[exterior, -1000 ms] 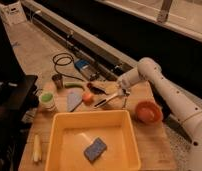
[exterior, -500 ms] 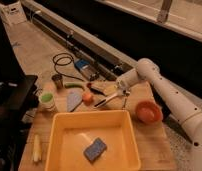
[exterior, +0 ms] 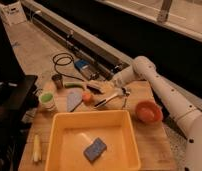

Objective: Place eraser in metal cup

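Nearest me, the yellow tub (exterior: 89, 116) sits where it sat 1 second ago, with the blue sponge (exterior: 95, 149) flat inside it. Nothing on the wooden table (exterior: 149, 145) has shifted either: the white cup (exterior: 46, 99) at the left and the orange bowl (exterior: 148, 111) at the right hold their places.

Farther back, my gripper (exterior: 100, 87) hangs low over the middle of the table, just beyond the metal utensils (exterior: 111, 97). It has moved a little to the left over that second. My 2 fingers are together, and the pale beige block at their tip looks to me like the eraser (exterior: 94, 85), pinched between them.

So the only change is in my arm. I judge the carry under way, and the drop is not yet made. The metal cup (exterior: 57, 80) stands upright to the left, near but apart from my gripper, with a green object (exterior: 74, 85) lying between us.

It is hard to make out where my fingers end and the eraser begins, or whether it touches the table. The inside of the cup shows only as dark.
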You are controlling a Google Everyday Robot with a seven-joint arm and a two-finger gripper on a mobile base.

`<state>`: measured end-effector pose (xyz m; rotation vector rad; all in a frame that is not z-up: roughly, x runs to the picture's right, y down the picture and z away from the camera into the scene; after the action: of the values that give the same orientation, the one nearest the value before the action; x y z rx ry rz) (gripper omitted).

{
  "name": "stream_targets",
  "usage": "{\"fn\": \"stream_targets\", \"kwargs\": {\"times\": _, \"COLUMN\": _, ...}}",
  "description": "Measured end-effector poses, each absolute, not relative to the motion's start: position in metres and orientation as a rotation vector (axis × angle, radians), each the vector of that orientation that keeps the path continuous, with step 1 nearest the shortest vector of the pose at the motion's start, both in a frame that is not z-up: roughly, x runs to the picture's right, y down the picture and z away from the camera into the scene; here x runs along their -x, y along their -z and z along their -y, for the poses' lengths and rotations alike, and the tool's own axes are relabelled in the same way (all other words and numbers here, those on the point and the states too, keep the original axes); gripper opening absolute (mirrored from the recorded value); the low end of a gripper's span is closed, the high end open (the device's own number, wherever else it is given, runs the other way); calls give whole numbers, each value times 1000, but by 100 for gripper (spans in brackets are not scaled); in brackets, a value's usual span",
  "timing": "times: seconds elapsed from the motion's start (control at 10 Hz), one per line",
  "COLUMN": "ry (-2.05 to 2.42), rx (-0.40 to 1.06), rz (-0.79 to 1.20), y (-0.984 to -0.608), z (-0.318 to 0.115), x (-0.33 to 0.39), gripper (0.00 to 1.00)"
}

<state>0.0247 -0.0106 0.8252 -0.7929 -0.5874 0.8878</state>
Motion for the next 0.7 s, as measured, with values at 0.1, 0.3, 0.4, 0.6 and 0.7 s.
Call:
{"fn": "stream_targets", "kwargs": {"times": 0.1, "ry": -858, "rx": 795, "rz": 616, "y": -825, "z": 17, "x": -3, "gripper": 0}}
{"fn": "stream_targets", "kwargs": {"times": 0.3, "ry": -795, "rx": 806, "rz": 668, "y": -825, "z": 28, "x": 44, "gripper": 0}}
{"fn": "stream_targets", "kwargs": {"times": 0.4, "ry": -757, "rx": 812, "rz": 697, "y": -824, "z": 34, "x": 71, "gripper": 0}}
{"fn": "stream_targets", "kwargs": {"times": 0.6, "ry": -688, "rx": 821, "rz": 743, "y": -822, "z": 43, "x": 114, "gripper": 0}}
{"fn": "stream_targets", "kwargs": {"times": 0.7, "ry": -650, "rx": 823, "rz": 766, "y": -821, "z": 48, "x": 137, "gripper": 0}}
